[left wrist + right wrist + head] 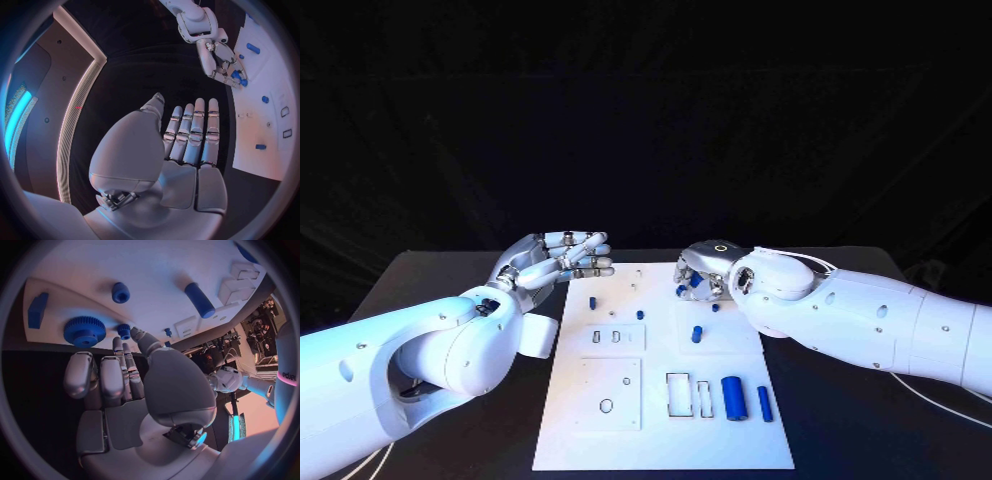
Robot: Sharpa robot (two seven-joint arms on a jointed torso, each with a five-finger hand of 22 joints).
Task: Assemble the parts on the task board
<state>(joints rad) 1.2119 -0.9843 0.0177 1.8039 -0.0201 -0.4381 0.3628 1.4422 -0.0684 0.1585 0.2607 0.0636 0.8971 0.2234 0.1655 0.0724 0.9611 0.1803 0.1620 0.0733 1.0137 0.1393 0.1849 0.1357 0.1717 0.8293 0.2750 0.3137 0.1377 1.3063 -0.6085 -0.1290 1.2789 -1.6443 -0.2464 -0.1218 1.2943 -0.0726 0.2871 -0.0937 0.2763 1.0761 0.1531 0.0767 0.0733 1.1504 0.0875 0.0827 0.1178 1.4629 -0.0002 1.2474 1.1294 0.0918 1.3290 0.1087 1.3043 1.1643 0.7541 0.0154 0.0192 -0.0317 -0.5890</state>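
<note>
We see the left hand (187, 145) with its fingers straight and apart, holding nothing. We see the right hand (125, 385) with fingers bent over the task board (661, 430), fingertips by a small blue peg (124, 331); we cannot tell if they touch it.

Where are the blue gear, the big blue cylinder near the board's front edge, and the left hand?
blue gear (84, 330): right wrist view, on its toothed top face.
big blue cylinder (733, 397): head view, mid-length of its body.
left hand (187, 150): left wrist view, on the fingers' base, fingers held straight, holding nothing.

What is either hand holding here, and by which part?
Nothing. The left hand is open beside the task board; the right hand is over the board's far end, fingers near a blue gear, empty.
</note>
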